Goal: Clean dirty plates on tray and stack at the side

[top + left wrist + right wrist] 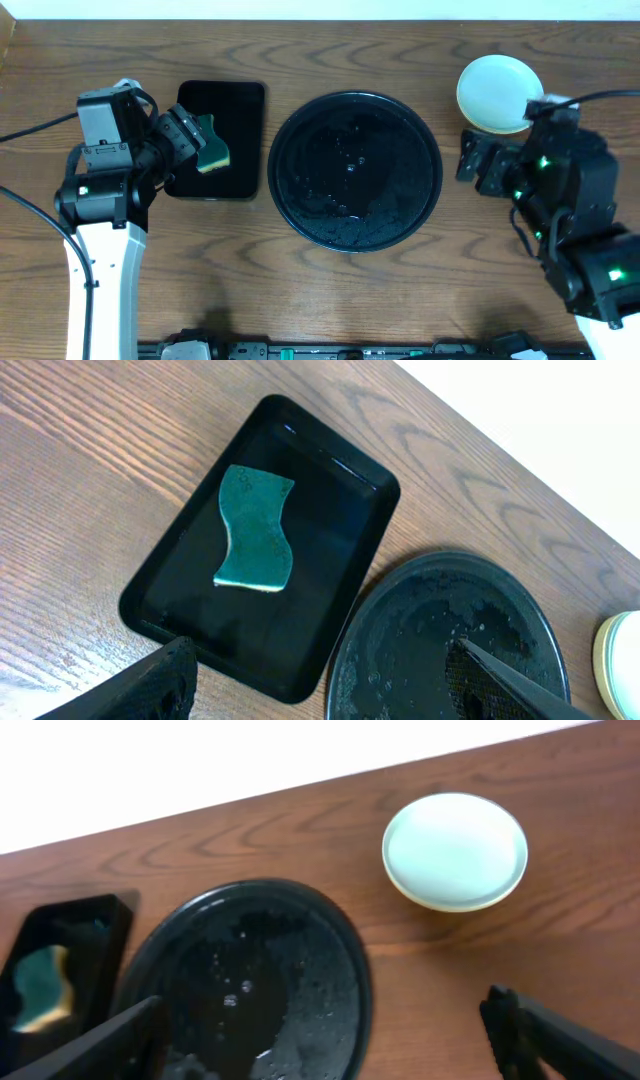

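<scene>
The round black tray [355, 170] sits mid-table, wet with droplets and holding no plates. The plates [497, 92] are stacked on the bare wood at the far right, a mint-blue one [455, 848] on top and a pale yellow rim showing under it. My left gripper [192, 138] hangs open over the small rectangular tray, with nothing between its fingers [150, 682]. My right gripper [474, 160] stands open between the round tray's right rim and the plate stack, also holding nothing.
A rectangular black tray [240, 110] lies left of the round one, and a green sponge [255, 528] rests loose inside it. The table's far edge runs just behind the plates. Cables trail from both arms.
</scene>
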{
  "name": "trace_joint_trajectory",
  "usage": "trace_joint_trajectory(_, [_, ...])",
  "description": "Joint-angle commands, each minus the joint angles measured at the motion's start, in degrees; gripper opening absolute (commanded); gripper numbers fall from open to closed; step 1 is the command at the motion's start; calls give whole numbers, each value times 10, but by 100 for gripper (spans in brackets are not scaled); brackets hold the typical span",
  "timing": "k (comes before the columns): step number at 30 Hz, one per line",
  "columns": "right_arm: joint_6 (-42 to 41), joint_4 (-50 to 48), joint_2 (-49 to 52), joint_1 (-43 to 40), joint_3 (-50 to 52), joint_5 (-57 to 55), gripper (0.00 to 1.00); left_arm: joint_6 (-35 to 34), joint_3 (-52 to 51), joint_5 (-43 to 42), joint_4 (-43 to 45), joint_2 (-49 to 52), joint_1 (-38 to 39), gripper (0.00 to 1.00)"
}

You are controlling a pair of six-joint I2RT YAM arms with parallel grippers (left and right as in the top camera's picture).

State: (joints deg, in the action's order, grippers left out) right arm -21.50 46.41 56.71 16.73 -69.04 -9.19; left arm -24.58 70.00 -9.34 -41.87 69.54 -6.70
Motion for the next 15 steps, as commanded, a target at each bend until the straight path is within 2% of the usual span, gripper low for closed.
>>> trace_joint_trajectory(1, [5, -30, 13, 11, 43, -34, 99, 6, 5, -5, -2, -2, 0, 80])
trace_joint_trajectory(7, [-40, -80, 44, 11, 58, 16, 99, 6, 5, -5, -2, -2, 0, 80])
trace_joint_trajectory(10, [-44, -75, 60, 11, 58, 52, 99, 6, 5, -5, -1, -2, 0, 81])
trace_joint_trajectory(15, [-44, -50, 81, 11, 58, 52, 99, 6, 5, -5, -2, -2, 0, 81])
